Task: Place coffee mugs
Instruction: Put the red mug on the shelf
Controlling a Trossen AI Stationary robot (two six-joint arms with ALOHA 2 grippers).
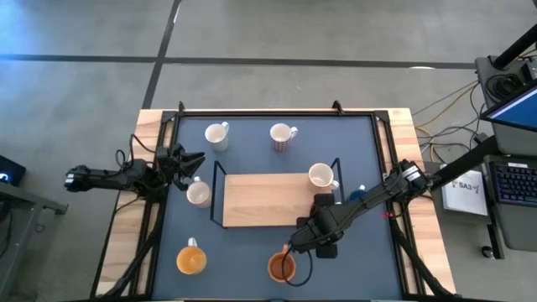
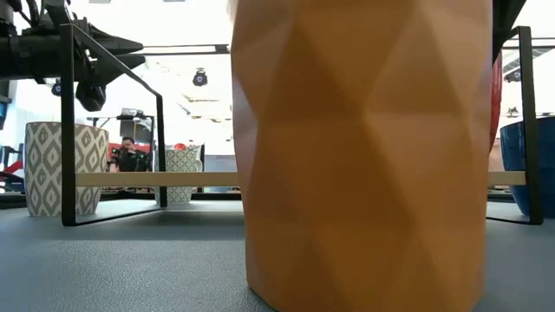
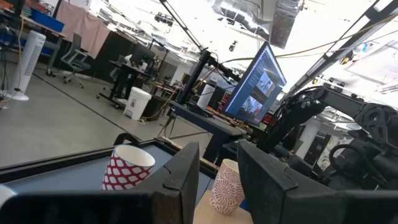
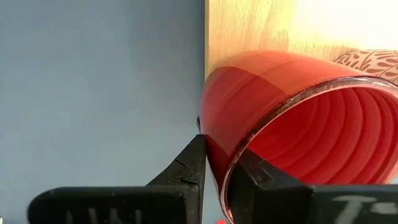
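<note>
The red mug [image 4: 273,106] is in my right gripper [image 4: 217,148], which is shut on it near the wooden board's near right corner, behind an orange mug [image 1: 282,267]. That orange mug [image 2: 364,147] fills the low view, with a strip of the red mug [image 2: 496,95] behind it. My left gripper [image 1: 189,161] hovers open at the left end of the rack and touches nothing. A second orange mug [image 1: 191,258] and white mugs [image 1: 216,134] [image 1: 198,193] stand on the mat. A red-patterned mug [image 1: 283,134] stands at the far side. Another white mug [image 1: 321,175] is at the wooden board's right end. My right gripper pinches the red mug's wall at the rim [image 4: 216,160], one finger inside the mug and one outside. The fingers come from above, pointing down. The mug is tipped in the hold, its opening [image 4: 323,143] turned toward the wrist camera. In the low view it looks clear of the mat.
A wooden board [image 1: 264,200] lies on a black wire rack [image 1: 216,197] in the middle of the dark mat. A blue mug [image 2: 533,165] stands to the right of the rack. Raised black rails [image 1: 277,111] frame the table. Cables and a monitor lie beyond the right edge.
</note>
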